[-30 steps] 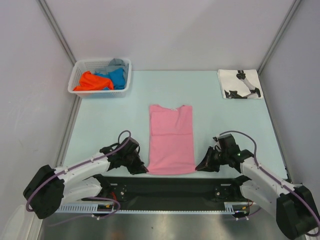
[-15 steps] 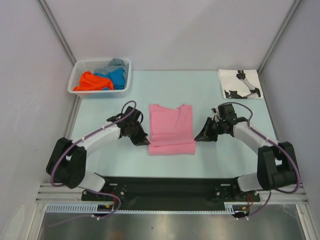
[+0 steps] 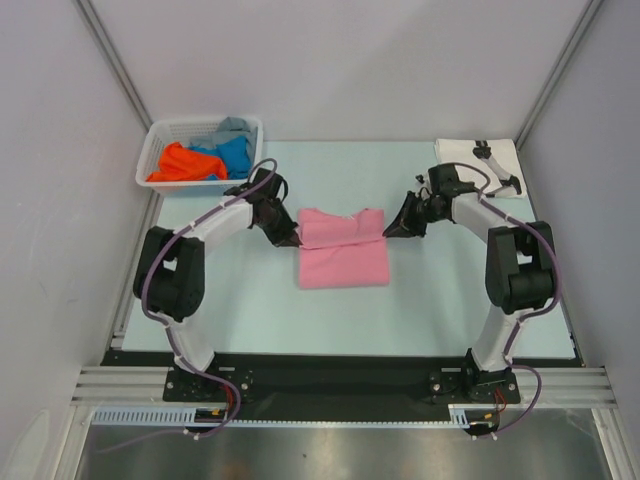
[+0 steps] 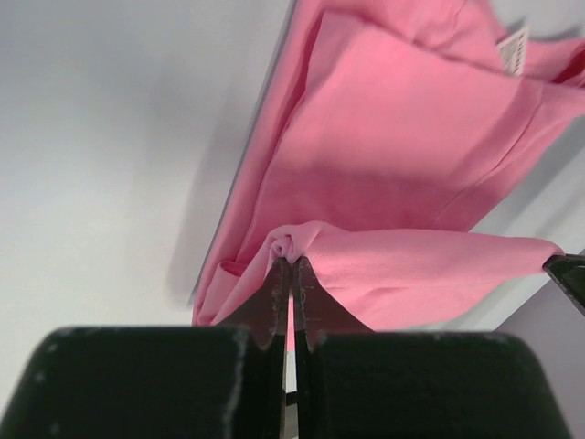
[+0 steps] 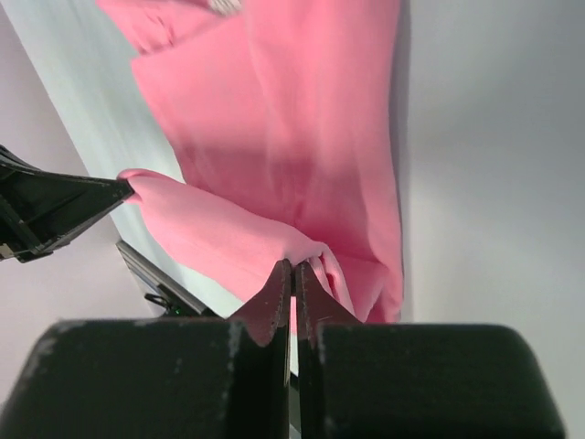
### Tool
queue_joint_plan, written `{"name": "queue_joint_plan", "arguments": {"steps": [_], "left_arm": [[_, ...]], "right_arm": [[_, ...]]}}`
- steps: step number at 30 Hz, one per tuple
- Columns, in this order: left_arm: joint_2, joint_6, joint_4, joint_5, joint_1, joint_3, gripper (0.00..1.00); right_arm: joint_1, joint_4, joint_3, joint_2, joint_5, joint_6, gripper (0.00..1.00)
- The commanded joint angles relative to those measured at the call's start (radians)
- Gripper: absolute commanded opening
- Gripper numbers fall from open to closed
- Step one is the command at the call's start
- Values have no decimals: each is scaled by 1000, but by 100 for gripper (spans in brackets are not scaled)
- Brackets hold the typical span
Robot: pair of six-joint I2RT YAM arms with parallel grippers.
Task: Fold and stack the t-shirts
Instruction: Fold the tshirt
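Note:
The pink t-shirt [image 3: 342, 255] lies mid-table, folded over on itself, its bottom hem carried up near the collar. My left gripper [image 3: 292, 238] is shut on the hem's left corner, seen pinched in the left wrist view [image 4: 291, 261] with the pink cloth [image 4: 402, 128] beyond. My right gripper [image 3: 392, 230] is shut on the hem's right corner, seen in the right wrist view [image 5: 292, 265] over the pink shirt [image 5: 274, 119]. A folded white t-shirt with black print [image 3: 480, 165] lies at the back right. Orange [image 3: 180, 163], blue [image 3: 235, 155] and grey [image 3: 232, 127] shirts sit in the basket.
The white lattice basket [image 3: 160, 140] stands at the back left. The pale blue table [image 3: 220, 300] is bounded by grey walls and metal posts. Both arms stretch far forward, their bases at the near edge.
Both grippers have carried the pink shirt's bottom hem from the near edge up toward the collar, folding the shirt in half. Both arms are now stretched out.

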Motion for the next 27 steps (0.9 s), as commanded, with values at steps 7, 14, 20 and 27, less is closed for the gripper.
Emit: {"name": "queue_joint_plan", "arguments": {"steps": [7, 14, 20, 27], "left_arm": [[119, 69, -38, 43, 86, 215, 0], [219, 101, -41, 66, 111, 351, 0], [275, 106, -27, 79, 119, 430, 0], [355, 105, -13, 121, 125, 518, 0]], "right_arm": [[-12, 8, 243, 144, -33, 31, 0], [-13, -15, 399, 250, -25, 42, 0], [-15, -5, 459, 299, -18, 71, 0], [-19, -8, 513, 331, -4, 77, 0]]}}
